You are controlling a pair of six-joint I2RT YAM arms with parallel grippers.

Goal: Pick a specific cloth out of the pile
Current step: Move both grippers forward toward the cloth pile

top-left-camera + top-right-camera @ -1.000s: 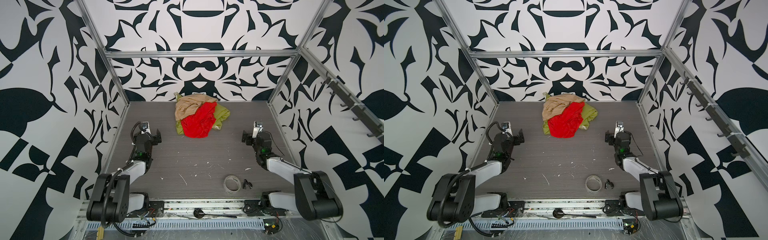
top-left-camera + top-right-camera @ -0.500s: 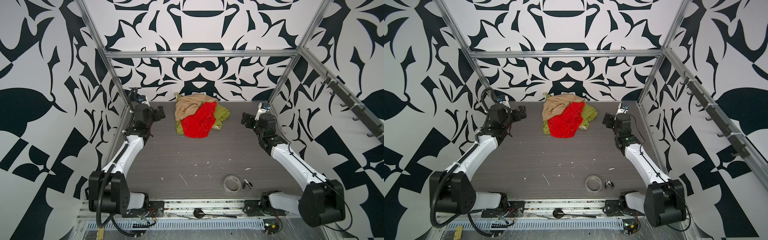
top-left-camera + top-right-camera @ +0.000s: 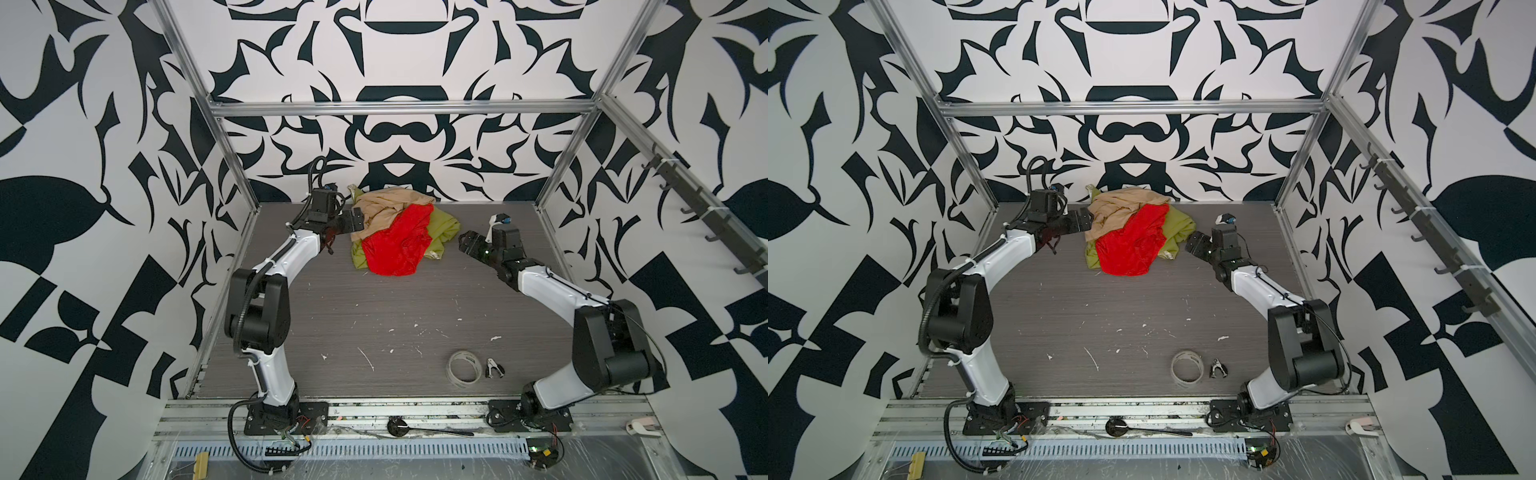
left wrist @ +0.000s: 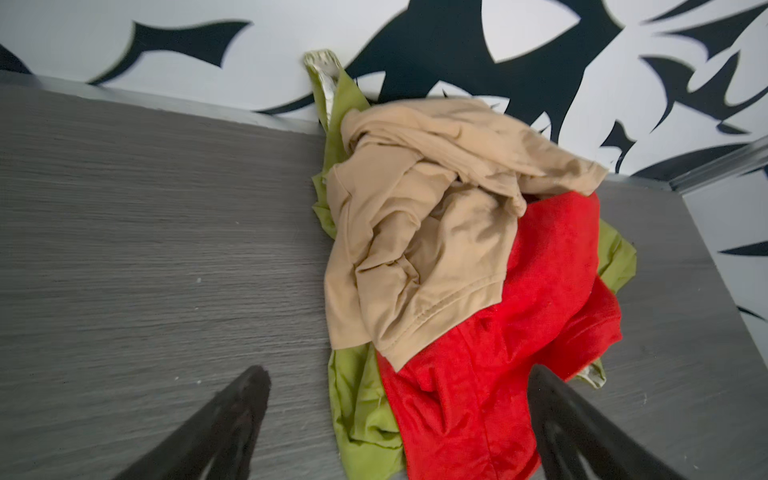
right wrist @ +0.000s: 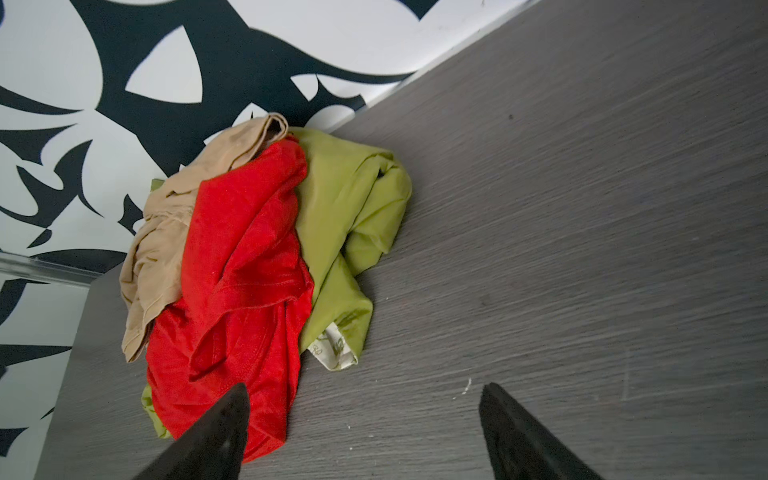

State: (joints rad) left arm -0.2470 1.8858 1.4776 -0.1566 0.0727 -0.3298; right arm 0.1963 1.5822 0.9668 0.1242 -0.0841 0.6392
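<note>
The pile (image 3: 399, 232) lies at the back of the table against the wall, seen in both top views. The bright red cloth (image 3: 397, 245) (image 3: 1133, 245) lies on the pile's front half. It is partly under a beige-tan cloth (image 3: 382, 208) and over an olive-green cloth (image 3: 444, 226). My left gripper (image 3: 356, 218) (image 4: 399, 374) is open at the pile's left edge, beside the beige cloth, and holds nothing. My right gripper (image 3: 463, 241) (image 5: 365, 390) is open just right of the pile, near the green cloth, over bare table. The red cloth (image 5: 241, 291) also shows in the right wrist view.
A roll of clear tape (image 3: 463, 365) and a small black clip (image 3: 494, 368) lie near the front right of the table. The patterned back wall stands directly behind the pile. Metal frame posts (image 3: 232, 166) rise at the back corners.
Both arms have reached from the middle of the table toward the back. The left gripper now stands at the pile's left edge and the right gripper at its right side.
</note>
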